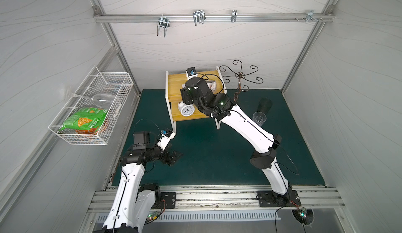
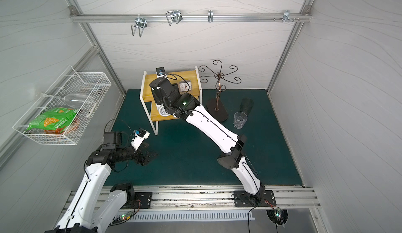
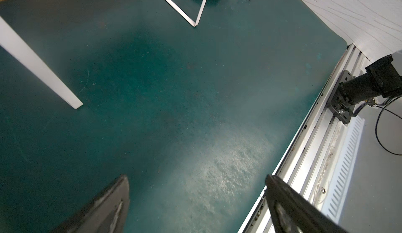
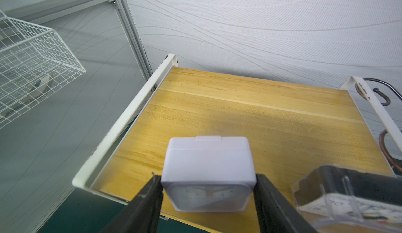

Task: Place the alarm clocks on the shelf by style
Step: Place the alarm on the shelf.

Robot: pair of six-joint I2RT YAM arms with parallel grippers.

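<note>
Two right gripper (image 4: 208,177) jaws beside white square clock (image 4: 208,160) sides, pinch unclear; left gripper (image 3: 196,176) spread. Light, slippery: you hold flat sides.

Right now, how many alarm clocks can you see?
3: round clock, lower shelf board; clear square clock, upper board; white square clock between the right fingers. The right arm may hide another.

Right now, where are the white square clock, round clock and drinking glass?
white square clock (image 4: 208,164): right wrist view, top side.
round clock (image 1: 186,111): in a top view, dial.
drinking glass (image 1: 259,119): in a top view, ribbed wall.
</note>
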